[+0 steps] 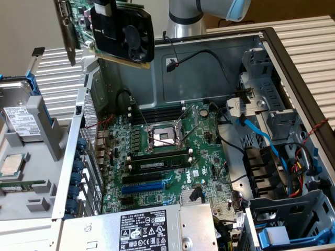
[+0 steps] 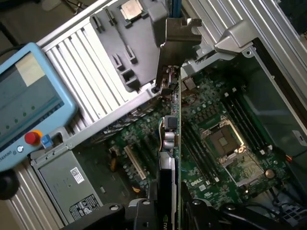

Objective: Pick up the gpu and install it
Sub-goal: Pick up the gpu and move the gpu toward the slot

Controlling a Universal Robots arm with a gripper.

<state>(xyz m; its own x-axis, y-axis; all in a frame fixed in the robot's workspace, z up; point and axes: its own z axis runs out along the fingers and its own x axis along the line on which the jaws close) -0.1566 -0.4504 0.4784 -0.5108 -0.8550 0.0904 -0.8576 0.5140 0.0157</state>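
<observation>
The gpu (image 1: 131, 32), a green card with a black cooler and fan and a silver end bracket, hangs in the air above the far-left corner of the open computer case. My gripper (image 1: 104, 18) is shut on the card's upper part. In the wrist view the gpu (image 2: 171, 129) appears edge-on, its silver bracket pointing away, clamped between my fingers (image 2: 160, 206). Below it lies the large green motherboard (image 1: 172, 157) with its expansion slots (image 1: 144, 187) and the open processor socket (image 1: 163, 137).
The case's metal wall (image 1: 78, 157) rises below the card. A silver power supply (image 1: 136, 230) sits at the near edge, with a drive cage and cables (image 1: 293, 209) on the exterior view's right. A grey tray holds a hard drive (image 1: 21, 120). A teach pendant (image 2: 29, 100) lies beside the case.
</observation>
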